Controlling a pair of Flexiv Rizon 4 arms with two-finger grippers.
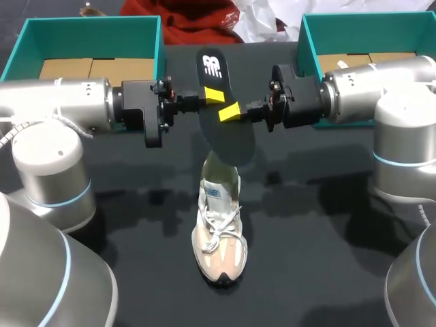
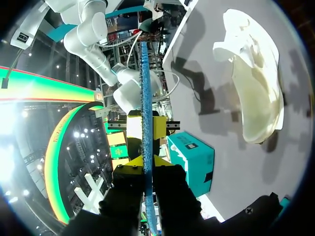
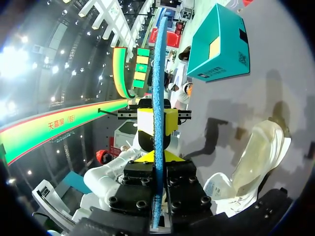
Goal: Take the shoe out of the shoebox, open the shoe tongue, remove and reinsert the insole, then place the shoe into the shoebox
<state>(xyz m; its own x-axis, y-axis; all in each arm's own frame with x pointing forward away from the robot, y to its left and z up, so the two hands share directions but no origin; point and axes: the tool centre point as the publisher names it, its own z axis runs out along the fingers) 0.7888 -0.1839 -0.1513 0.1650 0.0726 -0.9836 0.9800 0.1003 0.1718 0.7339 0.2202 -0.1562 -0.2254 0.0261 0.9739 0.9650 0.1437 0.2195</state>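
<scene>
Left hand (image 1: 212, 95) and right hand (image 1: 230, 111) are both pinching the black insole (image 1: 228, 139) from opposite sides, up in the air. The sneaker (image 1: 219, 238) sits on the table (image 1: 327, 272) right underneath.

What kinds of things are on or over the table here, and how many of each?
shoe: 1
insole: 1
teal shoebox parts: 2, one at the left, one at the right
grippers: 2, left gripper and right gripper, both shut on the insole
Total: 6
</scene>
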